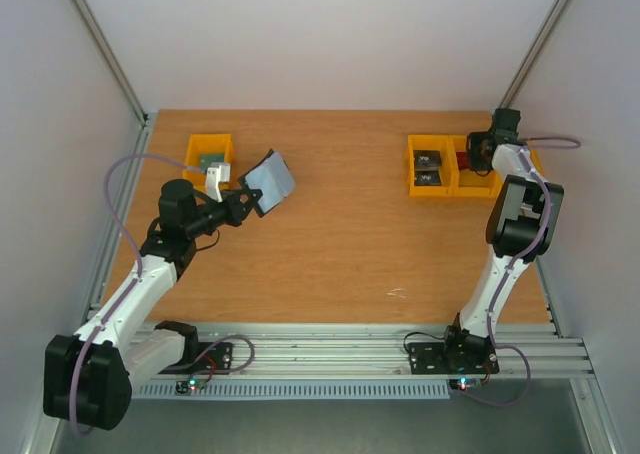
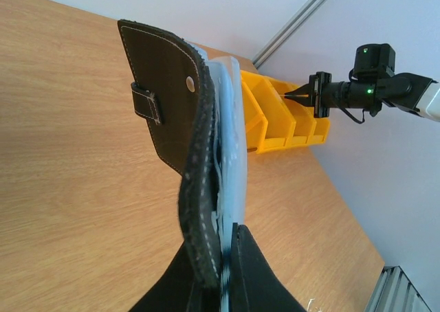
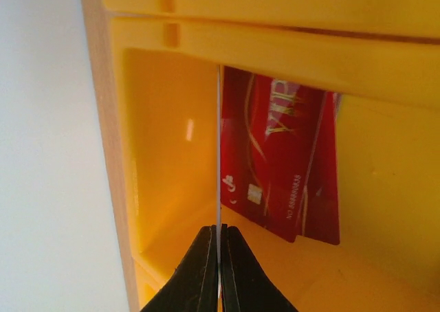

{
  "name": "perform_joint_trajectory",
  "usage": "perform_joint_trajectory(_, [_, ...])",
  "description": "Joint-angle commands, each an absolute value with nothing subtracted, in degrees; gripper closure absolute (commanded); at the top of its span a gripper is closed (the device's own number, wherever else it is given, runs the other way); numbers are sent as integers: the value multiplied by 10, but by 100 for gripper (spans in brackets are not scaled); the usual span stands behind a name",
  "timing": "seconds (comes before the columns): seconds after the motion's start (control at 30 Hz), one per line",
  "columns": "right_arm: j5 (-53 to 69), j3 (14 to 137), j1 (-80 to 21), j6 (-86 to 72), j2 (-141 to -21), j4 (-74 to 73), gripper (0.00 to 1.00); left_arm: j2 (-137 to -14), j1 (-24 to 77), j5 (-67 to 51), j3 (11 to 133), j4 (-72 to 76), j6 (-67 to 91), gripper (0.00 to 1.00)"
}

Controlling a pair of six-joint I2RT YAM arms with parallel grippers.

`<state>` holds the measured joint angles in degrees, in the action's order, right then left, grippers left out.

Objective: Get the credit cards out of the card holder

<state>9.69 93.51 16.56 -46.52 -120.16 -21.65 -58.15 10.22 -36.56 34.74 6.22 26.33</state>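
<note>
1. While lifted clear of the tabletop [image 1: 340, 244] near its far-left corner, gripped by the lower edge: card holder [image 2: 168, 92] in the left tool [image 2: 223, 271], pinched almost fully closed on black leather and blue-grey lining.
2. Over at the far-right corner, pinching a credit card [image 3: 218, 154] with the right tool [image 3: 218, 240], closed tight on it, down inside a yellow bin [image 3: 158, 154].
3. Already in that same bin: red card [image 3: 278, 161], leaning against the wall.
4. Could go wrong on release. Might cling to a pad, or catch the red one and end up standing on edge instead of dropping flat, given so thin a pinch.
5. Could slip on the left too. Held by one edge only, tall and floppy, so any swing might fold it over or work it loose.
6. Can't tell the face or colour of the gripped card; nothing to see but a thin line, edge-on.
7. Hard to say whether one red card or two overlapped.
8. Hard to say whether anything remains in the pockets: side-on from the wrist, too small from above.
9. Too small to name, as well: contents of the left-hand bin [image 1: 205, 139] just beside the wallet.
</note>
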Motion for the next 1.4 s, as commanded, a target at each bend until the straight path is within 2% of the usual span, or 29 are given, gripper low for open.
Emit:
perform_joint_trajectory(0.0, [89, 916, 164, -524, -1213, -193, 99, -584, 99, -361, 366, 110, 254, 100])
perform_joint_trajectory(0.43, [117, 915, 168, -500, -1207, -210, 99, -582, 99, -359, 361, 114, 252, 100])
perform_joint_trajectory(0.63, [112, 953, 177, -468, -1221, -260, 98, -580, 99, -357, 360, 114, 253, 100])
perform_joint_trajectory(0.8, [110, 979, 186, -448, -1236, -294, 78, -581, 99, -356, 360, 115, 252, 100])
perform_joint_trajectory(0.9, [103, 1003, 187, -422, -1243, -312, 69, -582, 99, -356, 359, 115, 252, 100])
perform_joint_trajectory(1.1, [105, 1058, 187, -377, -1266, -355, 62, -581, 99, -354, 357, 115, 252, 100])
perform_joint_trajectory(1.37, [111, 1056, 187, -373, -1273, -364, 52, -579, 99, -355, 358, 114, 252, 100])
